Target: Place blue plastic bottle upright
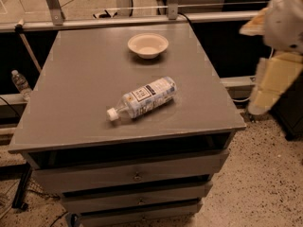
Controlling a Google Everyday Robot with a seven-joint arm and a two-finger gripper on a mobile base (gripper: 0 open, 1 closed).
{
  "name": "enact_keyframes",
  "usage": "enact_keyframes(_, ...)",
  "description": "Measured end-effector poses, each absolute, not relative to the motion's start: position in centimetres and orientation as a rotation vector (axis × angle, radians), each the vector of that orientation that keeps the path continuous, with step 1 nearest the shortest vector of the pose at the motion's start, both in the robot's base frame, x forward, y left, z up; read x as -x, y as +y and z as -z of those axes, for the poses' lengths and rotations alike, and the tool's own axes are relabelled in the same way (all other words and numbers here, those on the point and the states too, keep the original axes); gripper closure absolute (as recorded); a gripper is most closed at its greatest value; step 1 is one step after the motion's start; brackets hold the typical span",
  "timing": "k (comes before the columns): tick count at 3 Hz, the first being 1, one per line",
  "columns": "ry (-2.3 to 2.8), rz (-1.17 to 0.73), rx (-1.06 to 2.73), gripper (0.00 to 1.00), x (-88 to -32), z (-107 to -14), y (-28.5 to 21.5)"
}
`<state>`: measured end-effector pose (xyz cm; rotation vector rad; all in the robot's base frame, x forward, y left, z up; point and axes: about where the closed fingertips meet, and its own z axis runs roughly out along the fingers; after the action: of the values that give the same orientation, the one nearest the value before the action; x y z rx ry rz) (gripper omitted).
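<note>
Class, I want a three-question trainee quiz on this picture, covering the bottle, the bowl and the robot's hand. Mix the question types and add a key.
1. True or false: the blue plastic bottle stands upright on the table.
2. Multiple choice: which way does the bottle's white cap point?
A) toward the bowl
B) toward the picture's lower left
C) straight up
3. Short answer: where is the hand relative to the table?

Key:
1. False; it lies on its side.
2. B.
3. Off the table's right side, apart from the bottle.
</note>
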<state>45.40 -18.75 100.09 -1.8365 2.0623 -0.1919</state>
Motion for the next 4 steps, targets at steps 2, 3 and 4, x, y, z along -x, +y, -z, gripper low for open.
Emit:
enact_keyframes(2, 1.748, 0.099, 2.278, 0.00, -51.2, -96.1, -12.5)
enact_keyframes(3, 1.744, 0.101, 2.277, 0.00, -51.3, -96.1, -12.4)
enact_keyframes(4, 1.669, 0.148, 2.371, 0.00, -52.3, -95.5, -9.5)
